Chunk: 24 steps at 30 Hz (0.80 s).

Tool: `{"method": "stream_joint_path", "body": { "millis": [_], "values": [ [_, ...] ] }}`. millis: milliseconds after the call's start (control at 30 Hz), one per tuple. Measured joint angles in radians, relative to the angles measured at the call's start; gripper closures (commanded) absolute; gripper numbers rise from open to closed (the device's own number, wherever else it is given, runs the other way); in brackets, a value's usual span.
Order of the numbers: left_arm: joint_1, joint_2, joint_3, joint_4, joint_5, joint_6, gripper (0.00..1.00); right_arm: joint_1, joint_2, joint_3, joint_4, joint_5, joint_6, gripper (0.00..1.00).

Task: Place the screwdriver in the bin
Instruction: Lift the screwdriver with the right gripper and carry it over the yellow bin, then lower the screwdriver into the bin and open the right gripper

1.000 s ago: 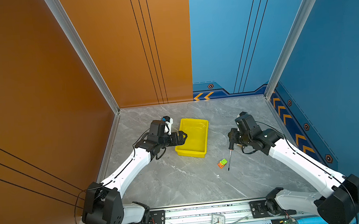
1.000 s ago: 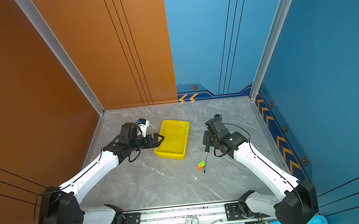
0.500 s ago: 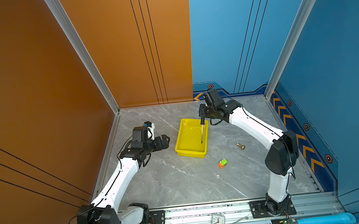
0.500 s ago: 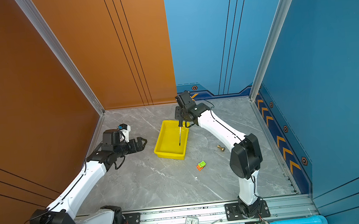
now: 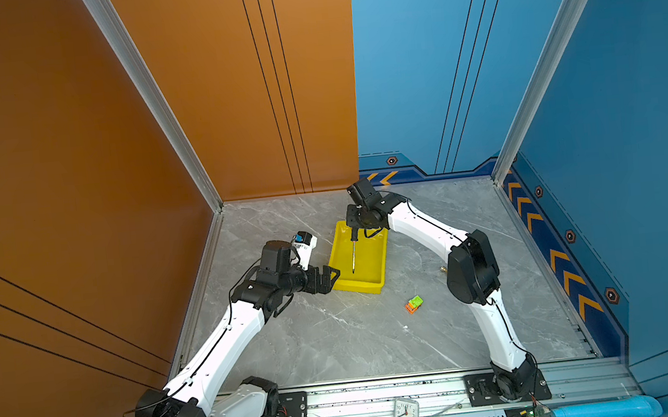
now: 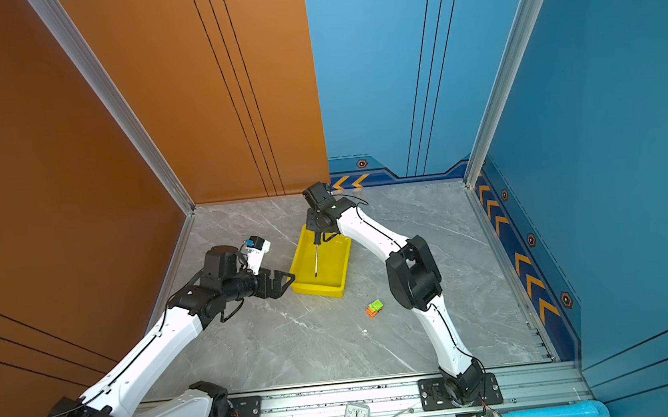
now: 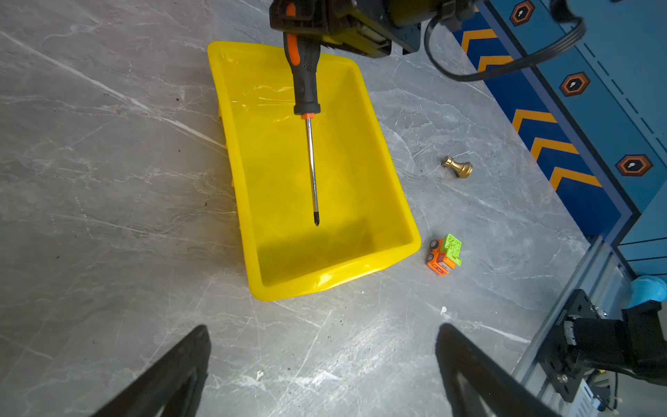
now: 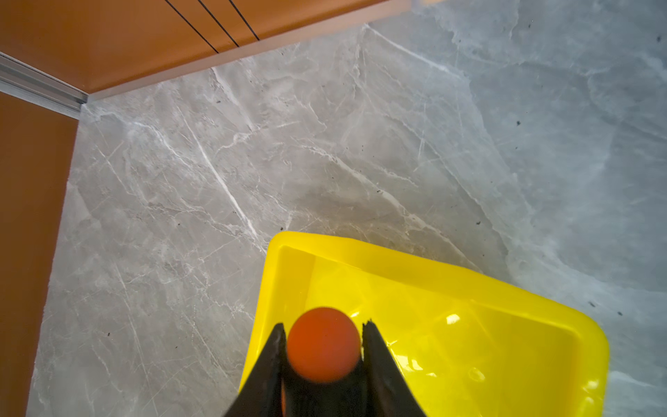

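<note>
1. The right gripper is closed tight on the black handle of the screwdriver.
2. The screwdriver hangs under this gripper, tip down, inside the yellow bin.
3. The left gripper is wide open and empty, beside the bin.

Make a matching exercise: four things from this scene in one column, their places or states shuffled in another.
1. slim black-handled screwdriver with orange collar
2. small brass knob-shaped piece
3. orange-and-green toy truck
4. left gripper

A. open, beside the shallow yellow plastic bin
B. on the table, close to the bin's corner
C. clamped in the right gripper, over the bin
D. on the table, farther from the bin than the toy

Pairs: 1-C, 2-D, 3-B, 4-A
</note>
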Motion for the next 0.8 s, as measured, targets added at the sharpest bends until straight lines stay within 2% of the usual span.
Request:
{"method": "stream_joint_path", "body": {
  "millis": [667,800],
  "values": [
    [0.019,0.032,0.0,0.001,-0.081,0.047,0.02,0.012,0.113,0.01,-0.01,-0.001,0.06,1.0],
    [0.035,0.032,0.0,0.001,-0.089,0.047,0.02,0.013,0.127,0.016,-0.018,-0.001,0.068,0.96]
  ]
}}
